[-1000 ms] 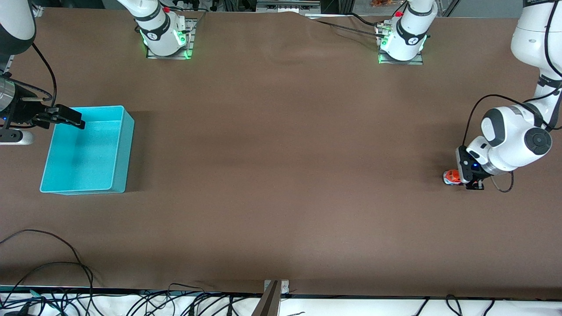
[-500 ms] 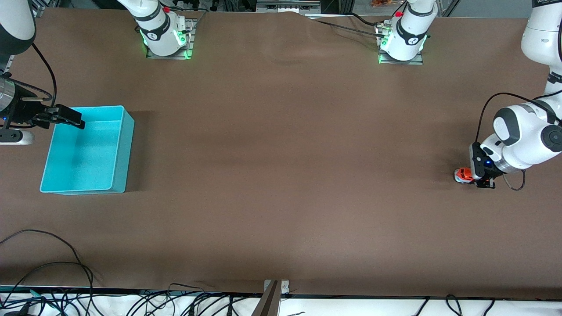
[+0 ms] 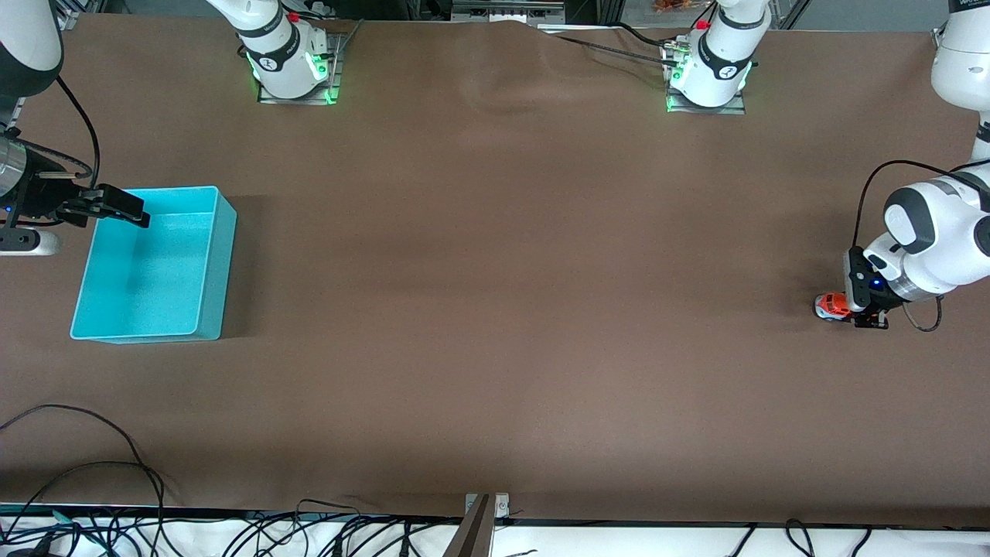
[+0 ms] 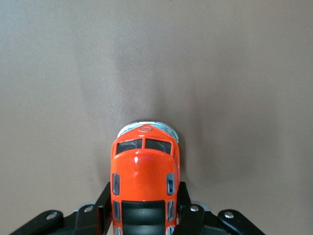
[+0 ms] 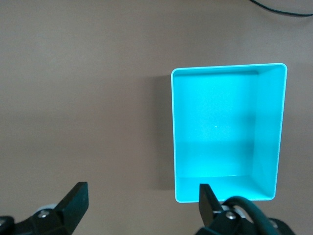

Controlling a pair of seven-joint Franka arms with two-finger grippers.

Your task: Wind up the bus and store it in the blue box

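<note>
The left gripper [image 3: 860,319] is closed on the bus [image 3: 830,306], its fingers [image 4: 102,208] pressed against both sides of the toy's rear half, low on the table [image 3: 503,309] near the left arm's end. The bus nose points toward the right arm's end, where the blue box [image 3: 205,309] sits, well apart from the toy. The right gripper [image 3: 128,210] hangs over the box's rim with its fingers spread wide and nothing between them; that arm waits.

The risk I see is the table edge: the left arm is working close to its end of the table, so little room is left for pulling the toy that way. A grip only on the rear half could also let the bus twist or slip. Between toy and box the brown table looks free of obstacles, so a run or carry has open room, though a released bus could miss the box
</note>
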